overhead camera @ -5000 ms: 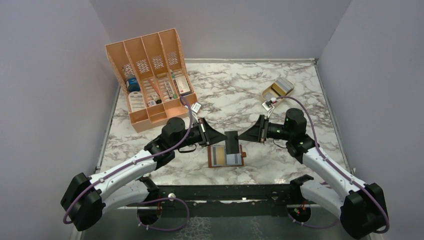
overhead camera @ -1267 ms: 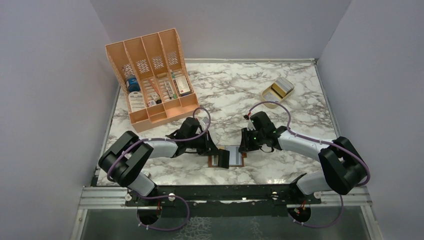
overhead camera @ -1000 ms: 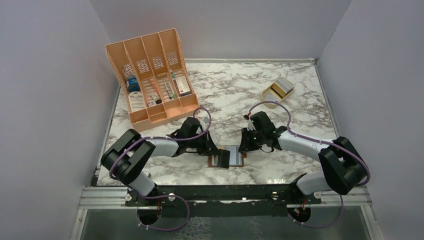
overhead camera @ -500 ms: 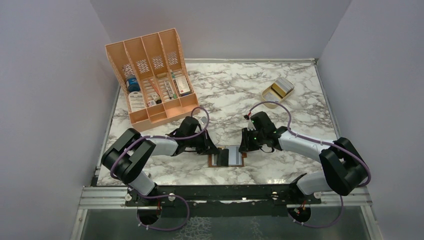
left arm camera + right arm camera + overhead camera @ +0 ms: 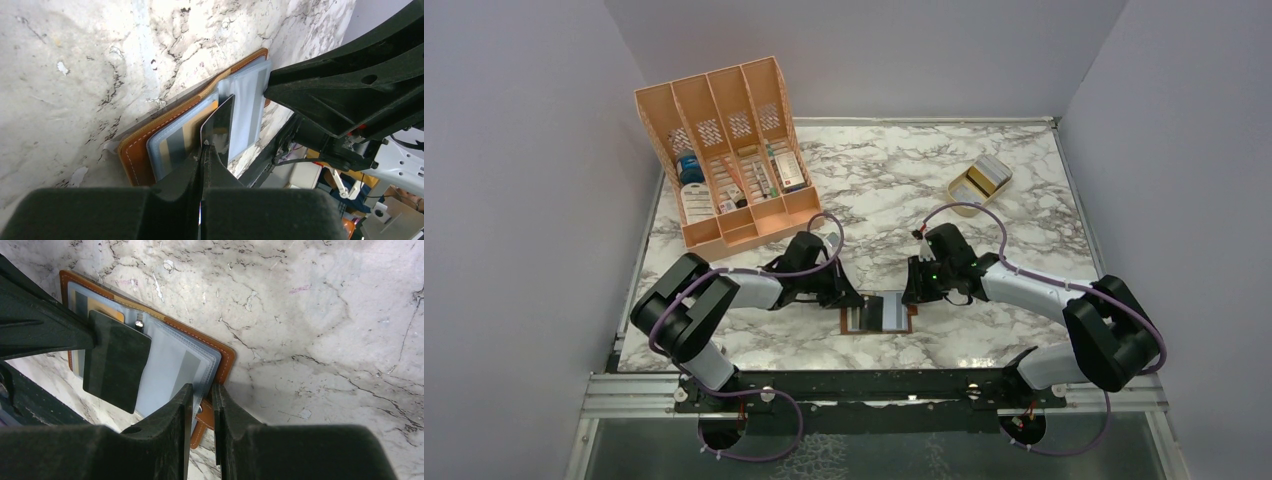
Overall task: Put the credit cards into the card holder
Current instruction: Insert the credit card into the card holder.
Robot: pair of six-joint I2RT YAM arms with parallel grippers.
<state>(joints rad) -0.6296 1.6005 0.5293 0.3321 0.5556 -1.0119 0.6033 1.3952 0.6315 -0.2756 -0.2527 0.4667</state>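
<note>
Left tool (image 5: 202, 149) clamps dark card (image 5: 220, 122) over open holder (image 5: 172, 357), near-centre on tabletop (image 5: 904, 190). Right tool (image 5: 201, 402) is part open at holder's right edge. Holder appears partly filled; this card is not yet inserted.

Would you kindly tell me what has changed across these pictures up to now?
Both arms came down. The dark card, earlier up between both tools, is now gripped by the left tool alone, low over the open card holder. The right tool is now part open at the holder's right edge. Holder, orange organiser and tan stand stayed put.
</note>
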